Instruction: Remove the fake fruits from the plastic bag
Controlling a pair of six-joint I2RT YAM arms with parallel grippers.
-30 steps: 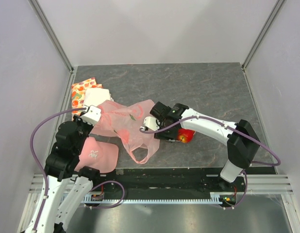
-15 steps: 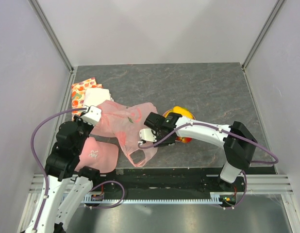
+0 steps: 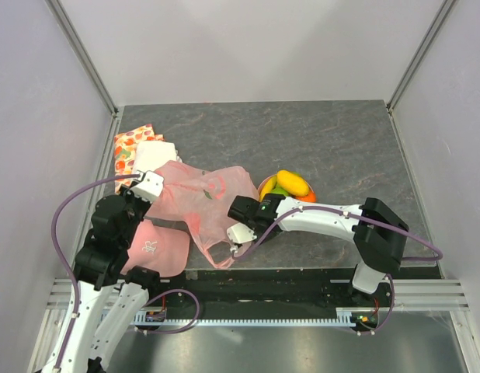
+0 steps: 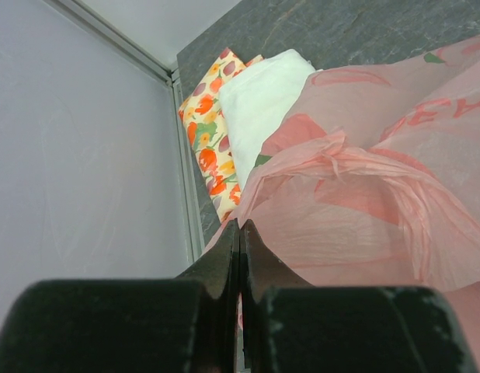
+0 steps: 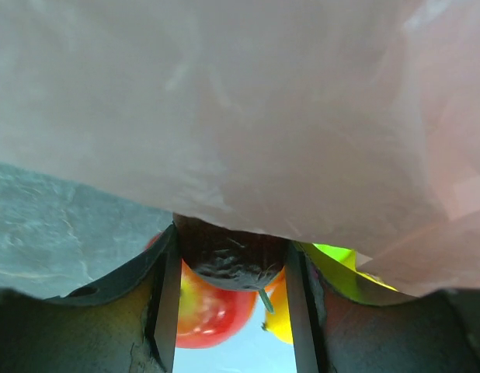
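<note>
Grey marbled worktop point(image 3: 333, 140) — my left gripper point(image 4: 239, 233) is clamped flat on the plastic bag point(image 3: 197, 194); my right gripper point(image 5: 231, 247), under its film, pinches a dark plum point(image 5: 224, 264)

The dark marbled table point(image 3: 341, 140) carries the plastic bag point(image 3: 201, 198) left of centre, fake fruits point(image 3: 293, 183) just right of it, a fruit-printed cloth point(image 3: 127, 144) and white cloth point(image 3: 154, 155) far left, a pink cloth point(image 3: 158, 249) near left

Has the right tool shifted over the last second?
Yes. The right tool, gripping a dark plum, has moved toward the table's near edge.
</note>
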